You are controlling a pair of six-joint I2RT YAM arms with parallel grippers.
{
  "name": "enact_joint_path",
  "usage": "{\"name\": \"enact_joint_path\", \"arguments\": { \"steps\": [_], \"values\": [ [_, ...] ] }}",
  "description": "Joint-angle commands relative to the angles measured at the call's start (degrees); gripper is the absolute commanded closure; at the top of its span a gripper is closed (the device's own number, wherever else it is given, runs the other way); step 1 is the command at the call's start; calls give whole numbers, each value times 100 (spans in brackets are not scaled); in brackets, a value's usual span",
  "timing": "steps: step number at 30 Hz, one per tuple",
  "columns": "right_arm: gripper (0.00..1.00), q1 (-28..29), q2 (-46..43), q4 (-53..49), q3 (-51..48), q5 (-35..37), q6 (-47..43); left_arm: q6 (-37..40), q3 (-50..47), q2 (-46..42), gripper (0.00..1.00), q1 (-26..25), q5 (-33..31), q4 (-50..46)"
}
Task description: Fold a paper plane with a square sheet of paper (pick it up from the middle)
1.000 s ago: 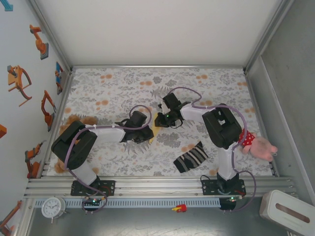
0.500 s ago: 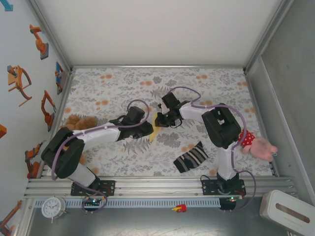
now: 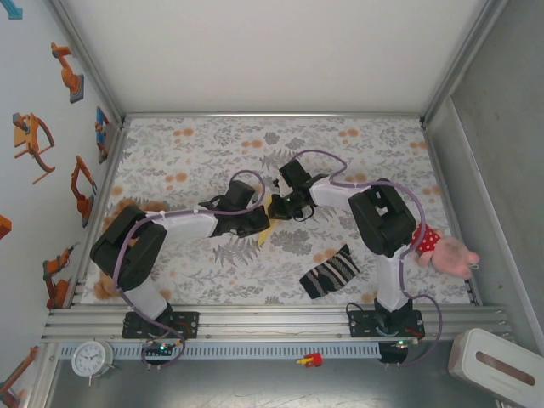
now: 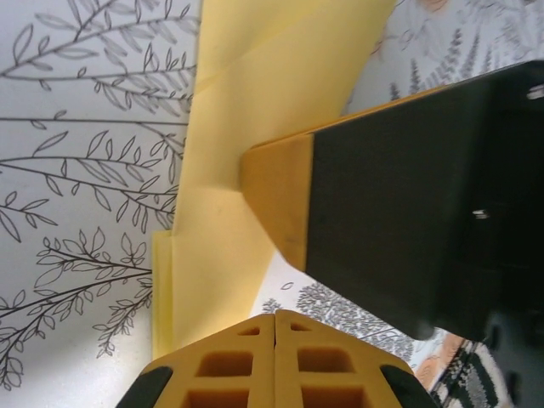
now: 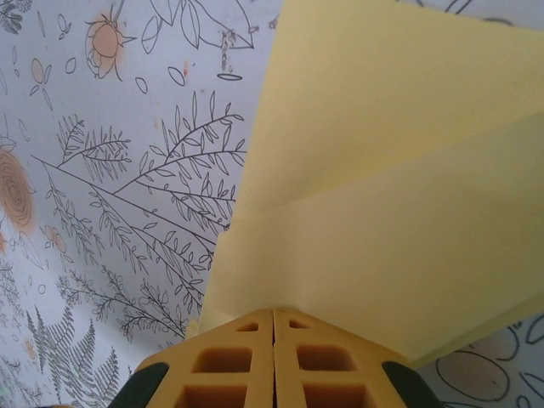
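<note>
**Left gripper**: jaws closed, pads meeting with no gap. The folded pale-yellow sheet of paper lies on the floral cloth directly ahead of the tips, and its near edge runs under them. Whether a layer is pinched cannot be told.

**Right gripper**: jaws closed. The paper spreads ahead of its tips, with a crease crossing it. One right finger rests on the paper just ahead of the left tips.

**Striped sock**: well apart from both grippers.
</note>
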Motion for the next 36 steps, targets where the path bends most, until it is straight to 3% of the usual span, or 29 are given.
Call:
{"name": "enact_joint_path", "arguments": {
  "steps": [1, 15, 36],
  "values": [
    [93, 2, 296, -424, -3, 385, 36, 59, 158, 146, 96, 29, 210, 22],
    [94, 2, 383, -504, -2, 428, 105, 52, 156, 557, 96, 62, 345, -50],
    [95, -11, 471, -544, -39, 525, 236, -222, -484, -125, 96, -310, 135, -738]
  ]
}}
